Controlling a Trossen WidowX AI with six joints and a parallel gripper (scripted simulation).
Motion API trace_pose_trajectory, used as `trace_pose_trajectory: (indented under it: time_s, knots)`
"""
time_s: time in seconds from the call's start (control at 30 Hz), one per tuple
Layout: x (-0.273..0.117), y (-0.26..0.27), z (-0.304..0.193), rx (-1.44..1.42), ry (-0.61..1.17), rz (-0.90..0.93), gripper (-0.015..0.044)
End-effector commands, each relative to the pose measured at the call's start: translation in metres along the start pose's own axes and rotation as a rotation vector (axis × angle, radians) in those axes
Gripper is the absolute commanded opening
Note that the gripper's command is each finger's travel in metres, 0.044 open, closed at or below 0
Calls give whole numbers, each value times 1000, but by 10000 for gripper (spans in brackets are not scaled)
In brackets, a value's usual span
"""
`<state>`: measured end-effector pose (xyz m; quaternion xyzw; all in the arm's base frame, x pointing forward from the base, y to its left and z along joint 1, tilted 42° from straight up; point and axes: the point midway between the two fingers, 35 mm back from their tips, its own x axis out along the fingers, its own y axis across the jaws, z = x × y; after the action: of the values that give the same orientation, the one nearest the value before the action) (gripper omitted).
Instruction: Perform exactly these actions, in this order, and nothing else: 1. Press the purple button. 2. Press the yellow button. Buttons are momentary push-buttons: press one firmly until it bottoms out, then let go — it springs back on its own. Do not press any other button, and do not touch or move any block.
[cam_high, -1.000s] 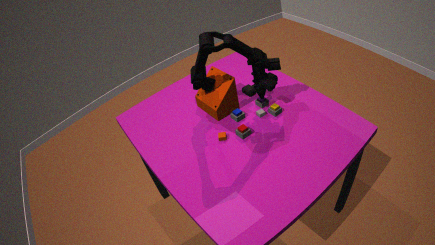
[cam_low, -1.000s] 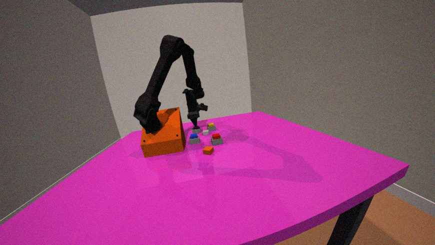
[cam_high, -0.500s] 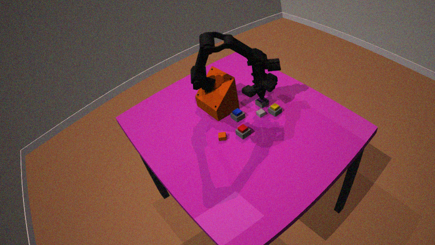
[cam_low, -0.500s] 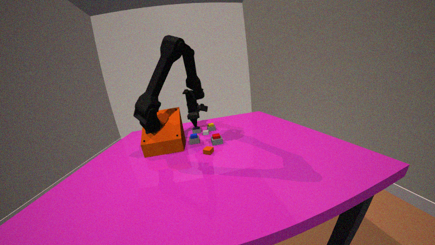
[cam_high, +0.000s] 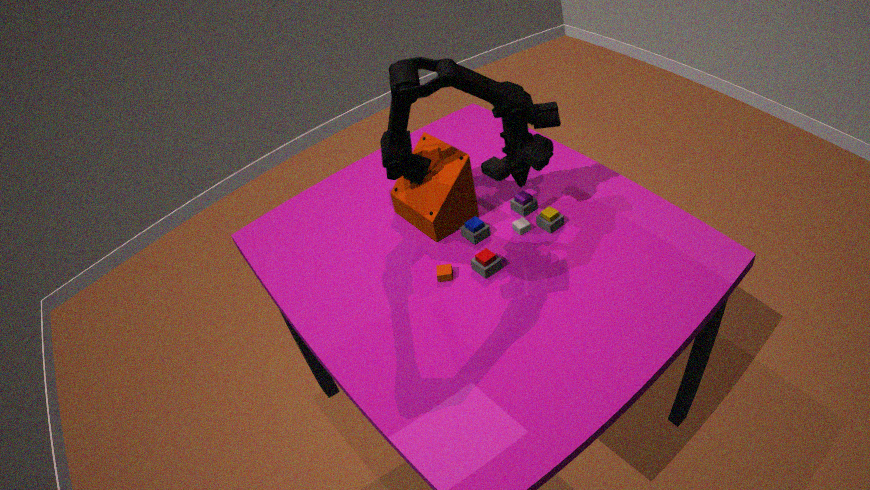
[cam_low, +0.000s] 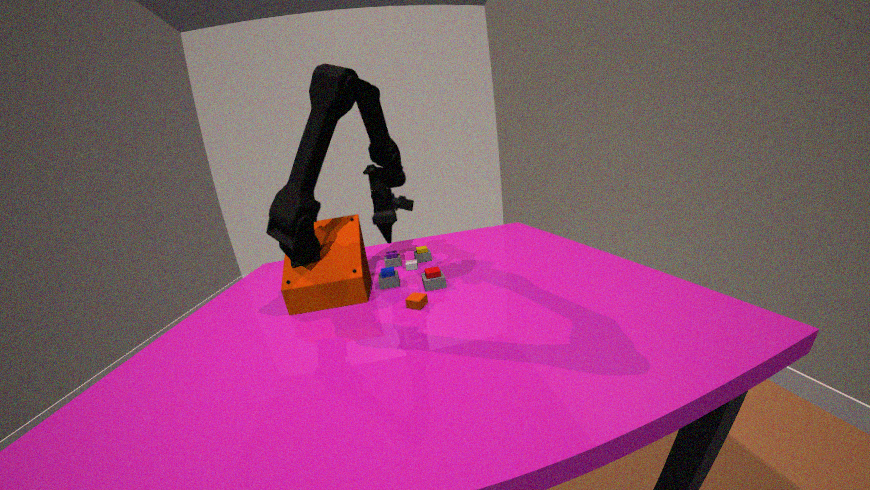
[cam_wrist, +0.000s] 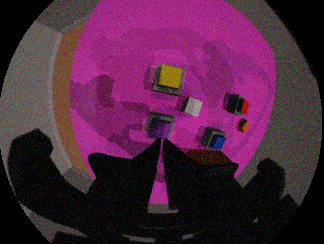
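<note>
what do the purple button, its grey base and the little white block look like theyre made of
Small square purple button cap: looks like matte moulded plastic, flat even colour with no shine. Its grey box-shaped base: likewise dull and uniform, plastic or painted metal; the look leaves it open. Small white cube block: plain, matte, no grain or gloss, so painted wood or plastic; cannot tell which.

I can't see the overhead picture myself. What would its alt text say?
A black robot arm's shut gripper hangs just above a purple button on a magenta table. Yellow, blue and red buttons, a white block and an orange block sit nearby.
</note>
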<state>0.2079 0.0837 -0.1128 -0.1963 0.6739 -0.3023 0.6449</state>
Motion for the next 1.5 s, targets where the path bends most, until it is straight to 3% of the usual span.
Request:
trace_pose_trajectory:
  time_s: [0.0,0.23,0.5,0.67,0.83,1.47]
  knots:
    - [-42,2,1,6,-3,10,20]
    - [-57,1,2,6,-3,10,20]
    - [-58,-1,89,10,-7,9,20]
    - [-54,-1,92,10,-7,9,20]
    - [5,-1,92,11,-8,7,20]
    - [26,-1,92,11,-8,6,20]
